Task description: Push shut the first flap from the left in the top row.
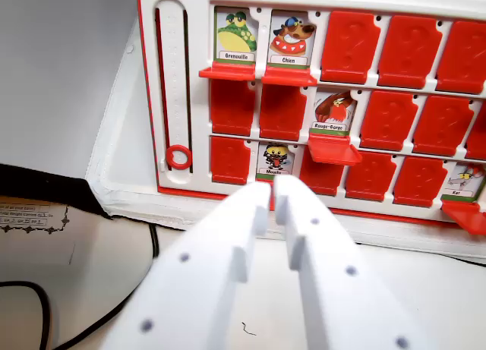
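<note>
Wrist view: red-and-white plastic guessing-game board stands nearly upright on a white foam-like tray, rows of small rectangular flaps running left to right. First flap from the left in the top row, a glossy red plastic flap, is open: it juts out flat toward the camera, long axis horizontal across the board, hinged under its picture card. That card is a green frog card labelled "Grenouille", upper middle of the view. Just right of it, a second red flap is also folded down beneath a brown dog card labelled "Chien". Rest of the top row shows closed red flaps with embossed question marks. Middle row has one open flap with a robin card. Bottom row shows a small bee-like card and a partly cut-off card at far right. Red ring slider sits low in a vertical slot on the board's left.

White matte plastic gripper fills the lower centre, fingers narrowly parted, holding nothing, tips level with the board's bottom row, well below the frog flap. Black cable crosses the pale tabletop at lower left.
</note>
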Motion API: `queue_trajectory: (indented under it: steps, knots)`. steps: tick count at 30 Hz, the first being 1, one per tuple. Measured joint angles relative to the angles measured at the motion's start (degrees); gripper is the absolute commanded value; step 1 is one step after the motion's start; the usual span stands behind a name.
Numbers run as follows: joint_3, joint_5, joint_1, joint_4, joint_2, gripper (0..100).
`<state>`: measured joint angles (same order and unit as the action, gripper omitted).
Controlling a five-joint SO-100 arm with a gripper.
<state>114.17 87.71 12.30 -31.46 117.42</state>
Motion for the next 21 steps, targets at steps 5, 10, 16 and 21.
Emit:
queue_trajectory:
  steps: [5, 10, 16, 21]
  knots:
    - [-2.4, -1.1, 1.7, 2.7, -10.4, 0]
    - [-8.6, -1.4, 2.9, 4.7, -20.1, 0]
    - [-15.6, -1.4, 3.5, 6.4, -28.9, 0]
    - [-21.0, -1.4, 3.5, 6.7, -34.3, 0]
